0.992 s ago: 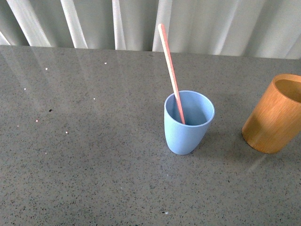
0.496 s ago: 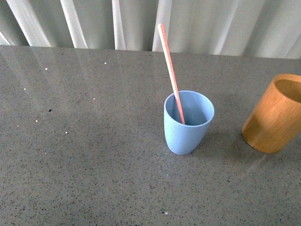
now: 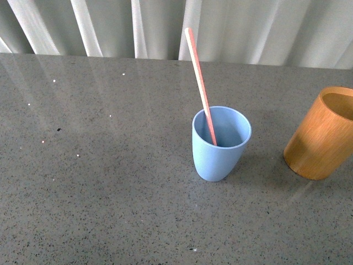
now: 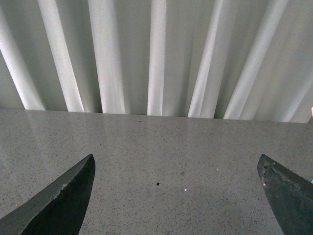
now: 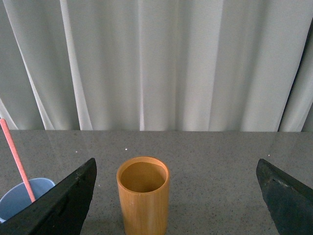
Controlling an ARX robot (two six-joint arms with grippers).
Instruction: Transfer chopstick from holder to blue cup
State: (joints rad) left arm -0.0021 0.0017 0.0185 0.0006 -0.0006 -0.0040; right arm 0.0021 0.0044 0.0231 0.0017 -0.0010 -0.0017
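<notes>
The light blue cup [image 3: 221,143] stands mid-table in the front view. The pink chopstick [image 3: 199,83] rests inside it, leaning toward the back left and rising well above the rim. The orange-brown holder [image 3: 322,133] stands at the right edge, with nothing showing in it. Neither arm appears in the front view. In the right wrist view my right gripper [image 5: 176,196] is open, well back from the holder [image 5: 143,195], which looks empty; the blue cup [image 5: 22,196] and chopstick [image 5: 14,156] show beside one finger. My left gripper [image 4: 176,191] is open over bare table.
The grey speckled tabletop [image 3: 99,182] stretches left and forward of the cups. White pleated curtains [image 3: 165,27] hang behind the table's far edge. A small dark speck [image 4: 158,184] lies on the table in the left wrist view.
</notes>
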